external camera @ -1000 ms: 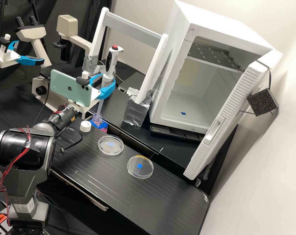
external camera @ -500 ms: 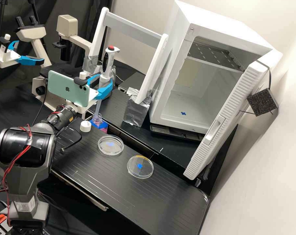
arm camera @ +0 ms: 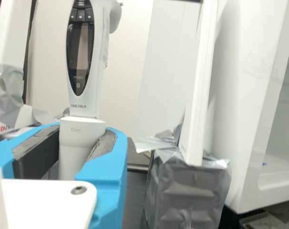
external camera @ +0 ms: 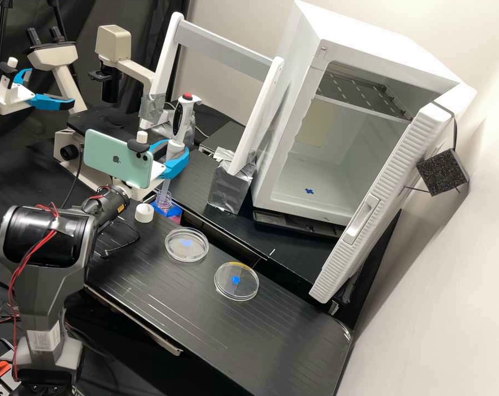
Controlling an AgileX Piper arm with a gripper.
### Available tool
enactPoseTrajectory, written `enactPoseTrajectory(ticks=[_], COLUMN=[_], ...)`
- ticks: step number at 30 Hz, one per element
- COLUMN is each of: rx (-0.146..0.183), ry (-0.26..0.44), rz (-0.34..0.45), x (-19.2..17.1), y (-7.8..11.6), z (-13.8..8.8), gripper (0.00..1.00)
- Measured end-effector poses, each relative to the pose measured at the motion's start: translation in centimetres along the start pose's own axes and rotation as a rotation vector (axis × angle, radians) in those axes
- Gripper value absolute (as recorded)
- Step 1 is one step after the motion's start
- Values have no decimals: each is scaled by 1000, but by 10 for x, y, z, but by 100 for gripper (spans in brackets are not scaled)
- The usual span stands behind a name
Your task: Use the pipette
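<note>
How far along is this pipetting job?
Looks done: the round white cap is off, beside the small clear bottle. In hand: the blue-fingered tool grips the tall white pipette, its tip at the bottle's mouth. Likely left: drawing liquid, if not yet drawn (I can't tell), then dispensing, perhaps into a clear round dish.

Soft, bright light fills the high view; the pale wall (external camera: 453,33) glows, while the black curtain (external camera: 155,27) sinks into dimness. Small glints edge a petri dish (external camera: 227,290), and a thin gleam marks the worktop's (external camera: 293,330) rounded corner. In the wrist view, highlights and gentle shadows dapple the silver wrapping (arm camera: 187,191).
</note>
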Motion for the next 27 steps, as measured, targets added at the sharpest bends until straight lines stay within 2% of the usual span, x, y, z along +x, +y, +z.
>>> enactPoseTrajectory(ticks=[10, 22, 27], rx=[46, 51, 67], ry=[-20, -31, -18], rz=[-1, 1, 18], x=[1, 0, -2], y=[-2, -1, 7], z=[5, 6, 2], gripper=[0, 0, 0])
